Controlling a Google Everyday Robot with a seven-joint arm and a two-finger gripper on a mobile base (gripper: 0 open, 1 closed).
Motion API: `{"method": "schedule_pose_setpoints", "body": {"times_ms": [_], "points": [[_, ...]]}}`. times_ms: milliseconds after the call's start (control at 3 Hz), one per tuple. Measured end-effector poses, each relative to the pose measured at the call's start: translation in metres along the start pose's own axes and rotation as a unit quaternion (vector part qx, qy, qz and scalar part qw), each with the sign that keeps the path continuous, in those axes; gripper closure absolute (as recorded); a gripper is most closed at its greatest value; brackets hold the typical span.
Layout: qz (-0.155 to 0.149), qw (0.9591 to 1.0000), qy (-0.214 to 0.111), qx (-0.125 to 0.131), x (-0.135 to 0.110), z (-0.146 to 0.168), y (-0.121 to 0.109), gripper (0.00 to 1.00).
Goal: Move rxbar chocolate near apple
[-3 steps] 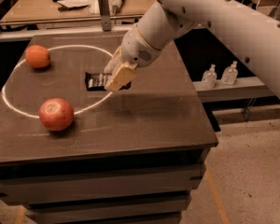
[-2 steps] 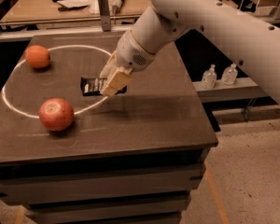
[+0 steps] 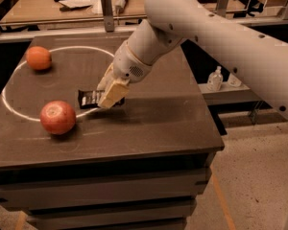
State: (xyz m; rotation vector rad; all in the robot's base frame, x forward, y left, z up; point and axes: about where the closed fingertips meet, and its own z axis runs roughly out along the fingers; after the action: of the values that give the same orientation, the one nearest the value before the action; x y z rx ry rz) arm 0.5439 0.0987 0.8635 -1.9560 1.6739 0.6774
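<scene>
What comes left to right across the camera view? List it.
orange → apple → rxbar chocolate → gripper, at the bar's right end → small clear bottle off the table's right side

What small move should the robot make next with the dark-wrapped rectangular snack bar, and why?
Probably ease the gripper, sitting at the right end of the dark-wrapped rxbar chocolate, leftward and nearer the camera: the round reddish apple lies that way, with bare dark table between them.
</scene>
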Motion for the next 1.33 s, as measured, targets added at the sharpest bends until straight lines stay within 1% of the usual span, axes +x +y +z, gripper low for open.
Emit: {"method": "schedule_pose_setpoints", "body": {"times_ms": [333,667,1000,1333], "points": [[0.001,0.9999,-0.002,-0.012,-0.0005,0.0117,0.0043,0.85],[0.0,0.9999,-0.002,-0.014,-0.0012,0.0139,0.0052,0.62],[-0.001,0.9999,-0.002,-0.016,-0.0021,0.0159,0.0061,0.31],[-0.002,0.9999,-0.002,-0.017,-0.0027,0.0171,0.0066,0.07]]}}
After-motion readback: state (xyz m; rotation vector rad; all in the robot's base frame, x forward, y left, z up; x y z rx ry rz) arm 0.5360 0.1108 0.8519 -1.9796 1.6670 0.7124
